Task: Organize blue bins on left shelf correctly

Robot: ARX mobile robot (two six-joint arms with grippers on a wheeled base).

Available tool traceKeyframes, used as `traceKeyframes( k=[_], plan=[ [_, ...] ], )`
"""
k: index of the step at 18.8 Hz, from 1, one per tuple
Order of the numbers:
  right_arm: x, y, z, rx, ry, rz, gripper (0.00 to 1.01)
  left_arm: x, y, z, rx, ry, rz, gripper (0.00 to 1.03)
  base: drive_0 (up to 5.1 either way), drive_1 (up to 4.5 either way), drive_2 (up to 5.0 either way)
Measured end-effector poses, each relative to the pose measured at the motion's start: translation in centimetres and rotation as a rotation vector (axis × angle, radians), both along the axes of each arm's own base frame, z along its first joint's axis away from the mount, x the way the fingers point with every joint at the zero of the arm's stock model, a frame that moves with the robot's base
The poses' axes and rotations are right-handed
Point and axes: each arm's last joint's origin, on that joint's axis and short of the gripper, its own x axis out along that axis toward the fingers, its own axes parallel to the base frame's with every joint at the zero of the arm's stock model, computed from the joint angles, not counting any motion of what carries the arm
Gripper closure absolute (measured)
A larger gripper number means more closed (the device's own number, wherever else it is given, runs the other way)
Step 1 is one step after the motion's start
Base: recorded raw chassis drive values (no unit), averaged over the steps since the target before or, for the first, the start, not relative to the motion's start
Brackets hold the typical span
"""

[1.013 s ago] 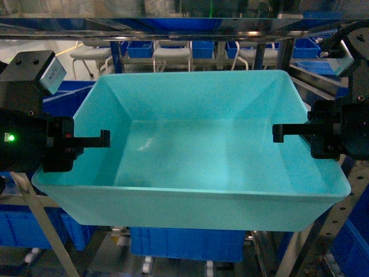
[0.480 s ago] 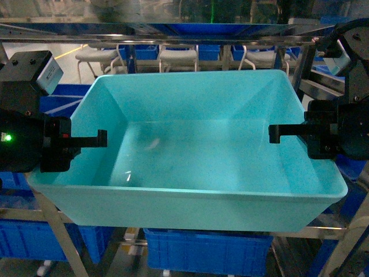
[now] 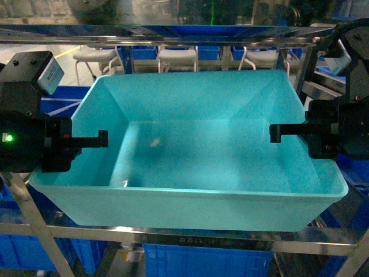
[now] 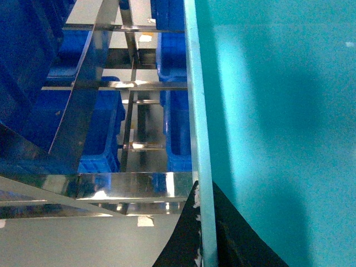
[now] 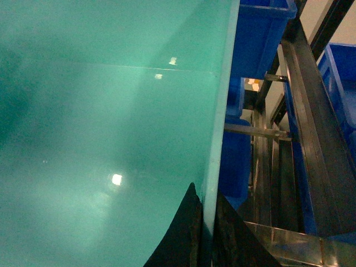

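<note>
Nearest the head camera, a shiny front rail of the left shelf runs across the bottom of the picture, and the turquoise bin hangs right above it, its underside close over that rail; whether it touches, I cannot tell. The bin is level, open side up, nothing inside it.

Both arms have it. The left gripper is pinching the bin's left rim, one black finger reaching over the edge into the tub. The left wrist view confirms it: the thin rim stands edge-on with a dark pad pressed on each side of it. A green light glows on the left arm's body.

Across the tub, the right gripper is clamped the same way on the right rim, its finger poking inward over the wall. The right wrist camera shows the rim sandwiched between two dark fingertips, no gap.

Below and beside the tub sit darker blue bins on the lower levels of the shelf, with steel uprights and crossbars between them in both wrist views.

Farther back, above the bin's far rim, an upper shelf rail crosses the head view, and past it stand more blue bins and some white chairs.
</note>
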Motion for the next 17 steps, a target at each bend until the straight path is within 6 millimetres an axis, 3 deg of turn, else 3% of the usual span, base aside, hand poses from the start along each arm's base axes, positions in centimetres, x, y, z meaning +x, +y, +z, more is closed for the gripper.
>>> traceKeyframes(
  k=[17],
  plan=[
    [0.01,0.00,0.07,0.002,-0.005,0.000,0.99,0.02,0.00,0.02,0.000,-0.003,0.000,1.01,0.0,0.00,0.0]
  ],
)
